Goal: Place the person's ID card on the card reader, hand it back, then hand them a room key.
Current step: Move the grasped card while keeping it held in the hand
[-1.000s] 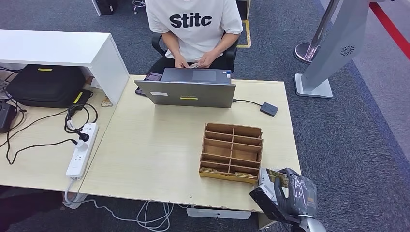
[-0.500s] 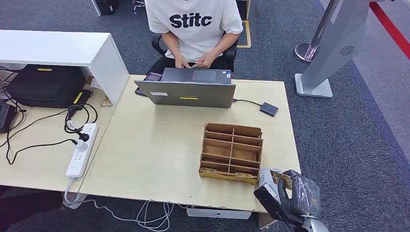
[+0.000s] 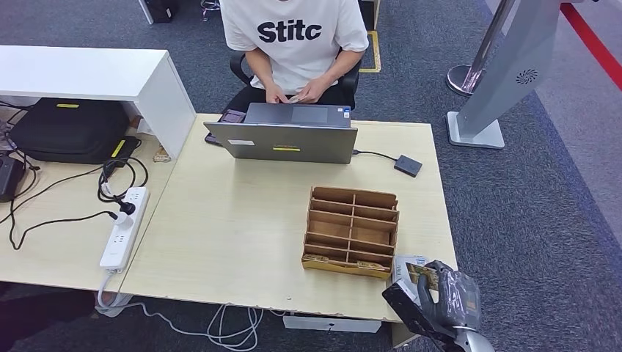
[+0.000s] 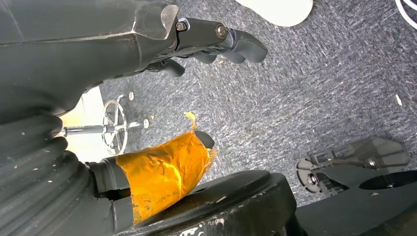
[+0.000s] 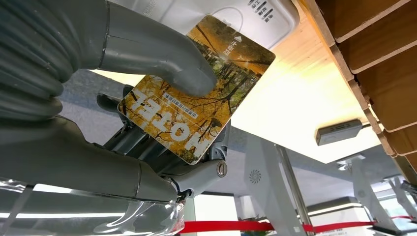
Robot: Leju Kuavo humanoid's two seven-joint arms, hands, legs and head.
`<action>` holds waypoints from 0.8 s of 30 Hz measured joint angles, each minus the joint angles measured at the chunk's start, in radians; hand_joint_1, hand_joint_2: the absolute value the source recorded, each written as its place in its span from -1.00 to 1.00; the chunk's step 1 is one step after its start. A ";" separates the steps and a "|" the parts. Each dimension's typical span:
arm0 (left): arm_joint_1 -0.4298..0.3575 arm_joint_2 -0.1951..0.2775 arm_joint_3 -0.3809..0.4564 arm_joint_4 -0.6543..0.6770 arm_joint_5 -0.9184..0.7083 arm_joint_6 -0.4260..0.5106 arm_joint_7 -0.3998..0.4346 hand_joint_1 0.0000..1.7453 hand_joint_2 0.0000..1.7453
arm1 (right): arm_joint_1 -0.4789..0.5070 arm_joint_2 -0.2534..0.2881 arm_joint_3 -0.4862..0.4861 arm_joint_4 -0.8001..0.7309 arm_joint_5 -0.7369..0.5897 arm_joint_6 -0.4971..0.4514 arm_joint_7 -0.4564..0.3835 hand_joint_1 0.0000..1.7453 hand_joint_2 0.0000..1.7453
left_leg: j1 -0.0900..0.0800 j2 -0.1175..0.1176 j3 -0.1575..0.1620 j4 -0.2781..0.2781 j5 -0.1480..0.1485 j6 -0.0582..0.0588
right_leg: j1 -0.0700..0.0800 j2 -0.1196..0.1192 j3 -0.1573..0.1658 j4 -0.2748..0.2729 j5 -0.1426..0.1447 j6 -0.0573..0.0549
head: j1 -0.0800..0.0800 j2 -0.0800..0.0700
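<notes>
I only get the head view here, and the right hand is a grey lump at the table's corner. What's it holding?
Observer: The right wrist view shows the right hand holding a card printed with autumn trees, thumb pressed on its face.
Operator: Is the card over anything?
Observer: Its far end overlaps a white device with printed markings lying on the table.
Operator: And the other hand?
Observer: The left wrist view shows the left hand above grey carpet, holding nothing, with orange tape wrapped on its thumb.
</notes>
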 joint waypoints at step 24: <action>0.000 0.000 0.008 0.000 -0.036 -0.005 -0.008 -1.00 1.00 | -0.051 0.005 0.035 -0.229 0.034 0.015 -0.010 1.00 1.00 | 0.000 0.001 0.000 0.000 0.000 0.000 | 0.000 0.001 0.000 0.000 0.001 0.000 | 0.000 0.000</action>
